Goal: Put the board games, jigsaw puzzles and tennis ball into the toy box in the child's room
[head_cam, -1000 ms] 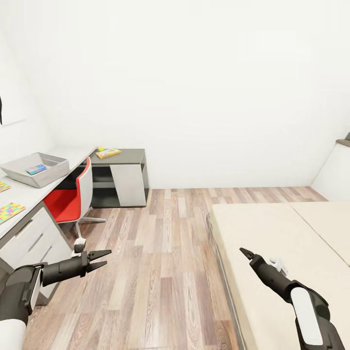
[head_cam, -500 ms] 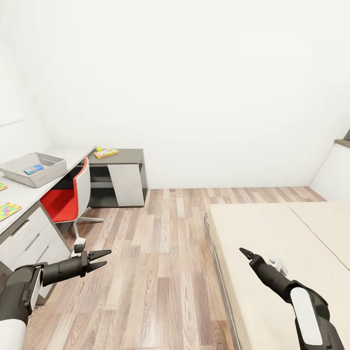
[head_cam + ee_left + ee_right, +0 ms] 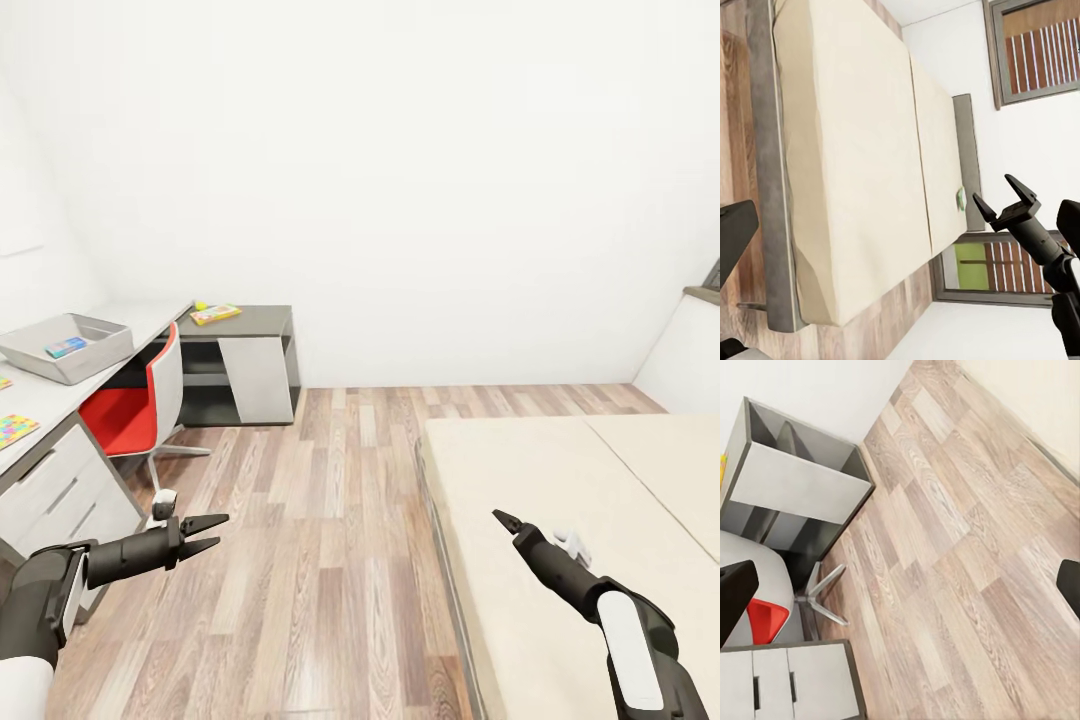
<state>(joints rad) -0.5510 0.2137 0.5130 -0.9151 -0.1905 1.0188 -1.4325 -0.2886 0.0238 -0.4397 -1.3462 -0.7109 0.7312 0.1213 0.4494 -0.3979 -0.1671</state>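
View swung slightly right since a second ago, both grippers, left and right, spread and empty, toy box on table, bed at right

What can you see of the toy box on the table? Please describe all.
The toy box is a plain grey rectangular bin, plastic-looking, with low walls that slope outward. It stands upright and open on the pale top of the table, near the wall, at the left of the head view. Inside lies one small flat blue item with bright print, probably a board game; it is too small to read. No end effector touches the box.
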